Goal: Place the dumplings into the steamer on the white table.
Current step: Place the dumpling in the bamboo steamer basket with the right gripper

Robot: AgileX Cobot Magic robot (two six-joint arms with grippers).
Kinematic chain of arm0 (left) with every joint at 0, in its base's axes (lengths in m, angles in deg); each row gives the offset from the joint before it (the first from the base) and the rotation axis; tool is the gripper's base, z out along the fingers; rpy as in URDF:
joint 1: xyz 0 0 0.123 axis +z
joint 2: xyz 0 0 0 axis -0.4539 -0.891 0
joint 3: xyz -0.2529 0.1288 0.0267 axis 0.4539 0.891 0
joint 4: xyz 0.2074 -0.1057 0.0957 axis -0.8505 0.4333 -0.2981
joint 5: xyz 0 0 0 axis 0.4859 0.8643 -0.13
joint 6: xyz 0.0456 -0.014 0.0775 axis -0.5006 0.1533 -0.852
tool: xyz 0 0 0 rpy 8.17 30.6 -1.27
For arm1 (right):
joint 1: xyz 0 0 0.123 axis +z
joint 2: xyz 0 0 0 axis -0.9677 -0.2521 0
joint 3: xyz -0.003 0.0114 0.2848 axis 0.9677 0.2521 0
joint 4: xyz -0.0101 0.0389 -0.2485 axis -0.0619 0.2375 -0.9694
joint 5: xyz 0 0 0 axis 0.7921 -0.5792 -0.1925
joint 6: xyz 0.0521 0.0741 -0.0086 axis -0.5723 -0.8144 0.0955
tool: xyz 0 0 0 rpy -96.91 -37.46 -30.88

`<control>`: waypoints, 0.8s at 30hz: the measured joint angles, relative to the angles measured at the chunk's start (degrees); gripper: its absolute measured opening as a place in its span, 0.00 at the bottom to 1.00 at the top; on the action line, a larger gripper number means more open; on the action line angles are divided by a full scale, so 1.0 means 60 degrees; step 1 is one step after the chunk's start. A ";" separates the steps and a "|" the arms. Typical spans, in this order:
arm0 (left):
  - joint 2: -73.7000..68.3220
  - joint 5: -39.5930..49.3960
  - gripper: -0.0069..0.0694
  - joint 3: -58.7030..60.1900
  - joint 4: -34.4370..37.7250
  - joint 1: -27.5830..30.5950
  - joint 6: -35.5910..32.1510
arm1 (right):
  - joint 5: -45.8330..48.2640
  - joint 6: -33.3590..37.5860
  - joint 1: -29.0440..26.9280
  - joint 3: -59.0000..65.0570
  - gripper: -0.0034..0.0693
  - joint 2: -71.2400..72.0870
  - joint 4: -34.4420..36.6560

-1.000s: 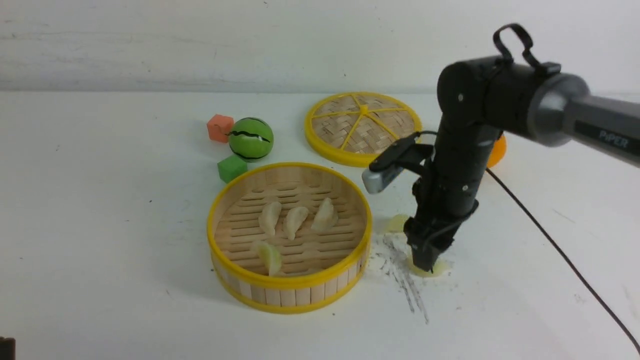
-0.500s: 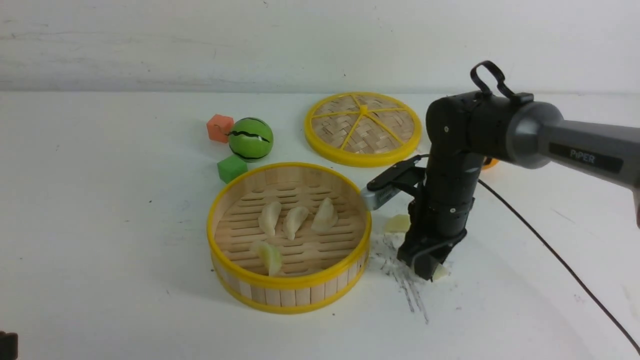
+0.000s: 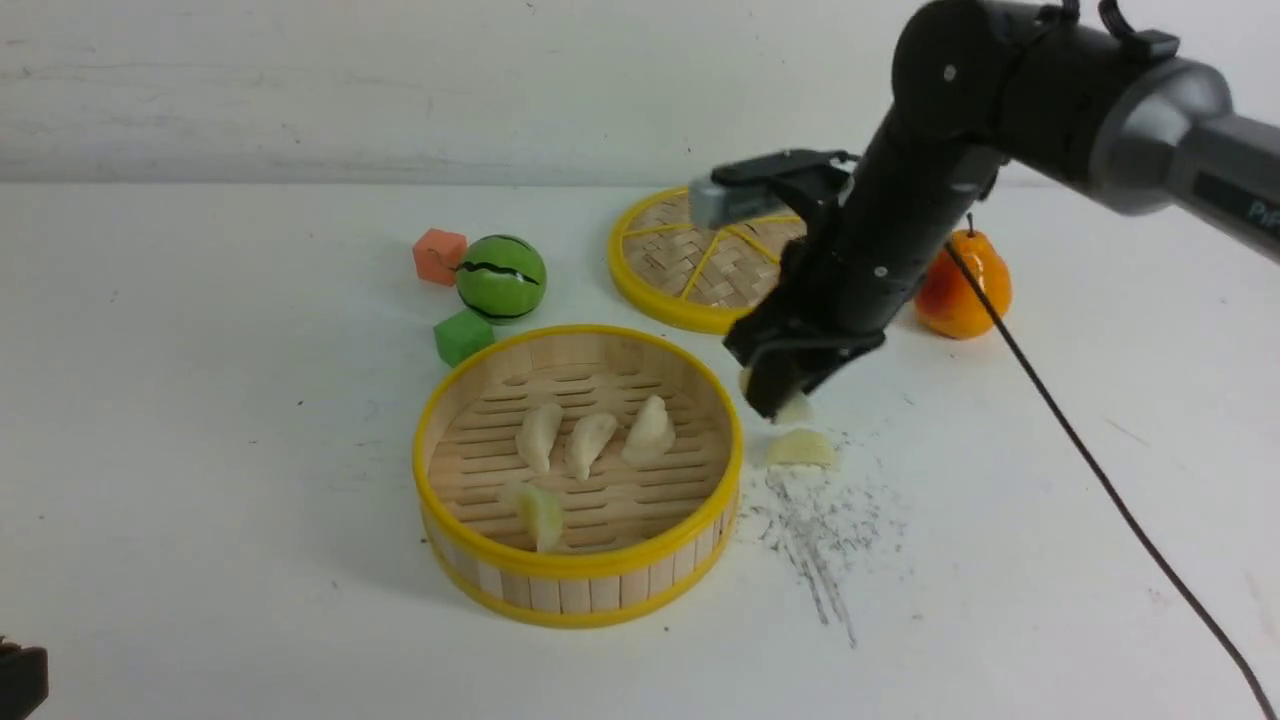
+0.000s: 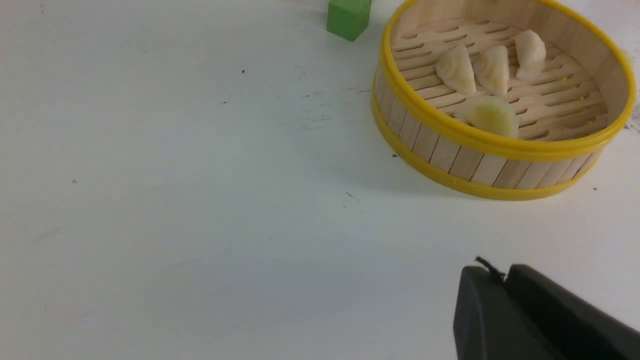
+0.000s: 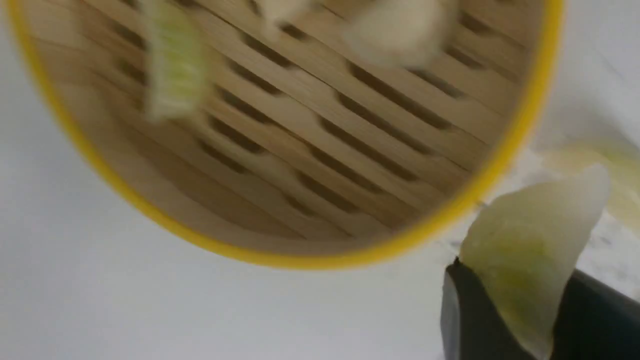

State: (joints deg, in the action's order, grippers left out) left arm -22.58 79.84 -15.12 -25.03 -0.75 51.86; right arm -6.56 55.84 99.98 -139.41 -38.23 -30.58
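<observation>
Left gripper hangs well above the table, well apart from the work. Its jaws are closed.

Steamer holds four: three cream dumplings in a row mid-floor and one green dumpling near the front wall. Bare slats are on the right side and at the back.

Right gripper hangs just outside the steamer's right rim and looks above rim height, jaws clenched on a fifth dumpling. That one is pale yellow-green and crescent-shaped with a thin edge. It's pinched low, with its tip sticking out past the jaws.

Your step is to carry it over the rim. Clear the wall before you descend. Aim for the bare right-hand slats, not on top of the cream ones. Get low before letting go, since it looks light and may bounce or roll.

Sixth dumpling lies flat on the table just right of the steamer, almost under the gripper. Don't clip it.
</observation>
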 joint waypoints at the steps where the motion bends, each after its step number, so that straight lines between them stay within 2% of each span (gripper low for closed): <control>1: 0.0000 -0.0002 0.16 0.0000 0.0000 0.0000 0.0000 | -0.0166 -0.0011 0.0157 -0.0010 0.30 -0.0025 0.0267; 4: 0.0000 -0.0023 0.16 0.0000 0.0000 0.0000 0.0000 | -0.0656 -0.0008 0.0820 -0.0043 0.30 -0.0316 0.0848; 7: 0.0000 -0.0023 0.16 0.0000 0.0000 0.0000 0.0000 | -0.1113 0.0002 0.1417 -0.0047 0.30 -0.0906 0.0948; 13: 0.0000 0.0008 0.16 0.0000 0.0000 0.0000 0.0000 | -0.1642 -0.0204 0.1600 -0.0047 0.31 -0.1835 0.0750; 16: 0.0000 0.0040 0.16 0.0000 0.0000 0.0000 0.0000 | -0.1693 -0.0313 0.1569 -0.0055 0.38 -0.1835 0.0743; 17: 0.0000 0.0040 0.16 0.0000 0.0000 0.0000 0.0000 | -0.1654 -0.0321 0.1569 -0.0055 0.45 -0.1842 0.0731; 18: 0.0000 0.0040 0.16 0.0000 0.0000 0.0000 0.0000 | -0.1645 -0.0321 0.1569 -0.0055 0.45 -0.1842 0.0731; 19: 0.0000 0.0040 0.17 0.0000 0.0000 0.0000 0.0000 | -0.1578 -0.0321 0.1569 -0.0055 0.54 -0.1818 0.0627; 22: 0.0000 0.0040 0.17 0.0000 0.0000 0.0000 0.0000 | -0.1449 -0.0321 0.1569 -0.0055 0.65 -0.1588 0.0310; 24: 0.0000 0.0040 0.17 0.0000 0.0000 0.0000 0.0000 | -0.1427 -0.0321 0.1569 -0.0055 0.69 -0.1316 -0.0074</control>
State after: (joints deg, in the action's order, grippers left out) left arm -22.58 80.08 -15.12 -25.03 -0.75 51.86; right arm -15.12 53.92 109.40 -139.74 -46.12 -31.02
